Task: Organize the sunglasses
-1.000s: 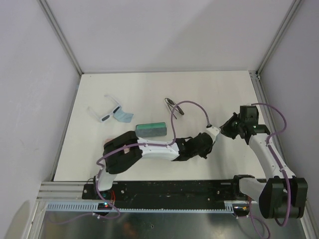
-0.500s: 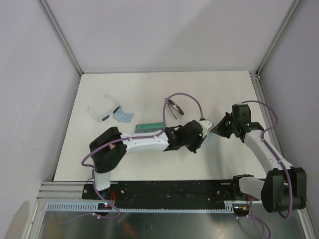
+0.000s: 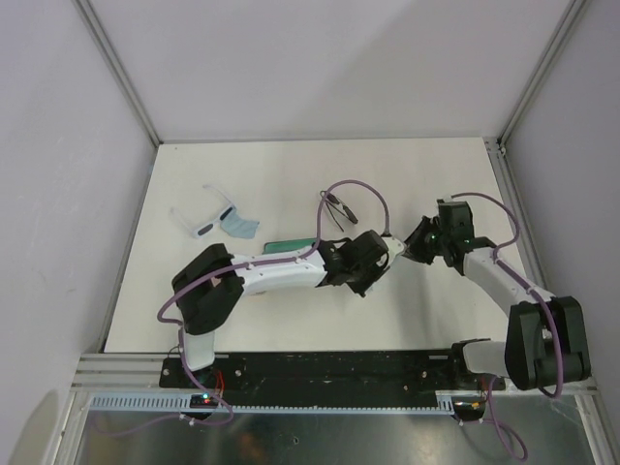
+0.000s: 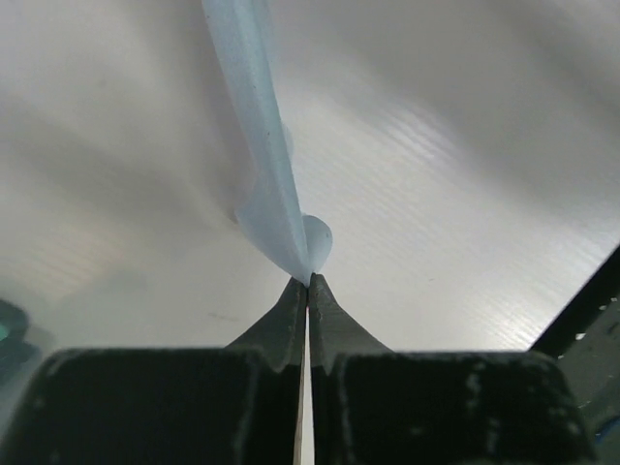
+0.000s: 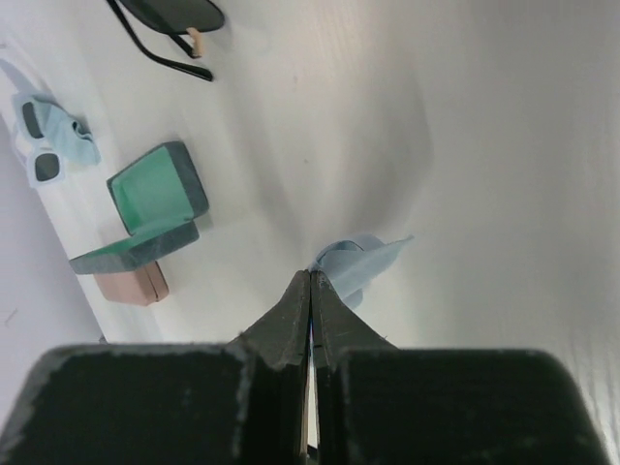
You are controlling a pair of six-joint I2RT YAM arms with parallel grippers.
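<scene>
Compared with 1 second earlier, both arms are shifted leftward and away from the near edge, and more of the open green-lined case (image 3: 289, 247) is covered by the left arm. The left gripper (image 3: 387, 253) and right gripper (image 3: 410, 250) are seen tip to tip from above. Only the wrist views show the grip: each pair of jaws is pinched tight on a light blue cloth (image 4: 266, 145). The dark-framed sunglasses (image 3: 337, 206) lie just beyond the left wrist. The white-framed sunglasses (image 3: 203, 219) lie well to the left, touching a 2nd blue cloth (image 3: 240, 227). A pink case (image 5: 131, 283) is shown only by the right wrist view. Bare table (image 3: 436, 174) is left along the far edge.
</scene>
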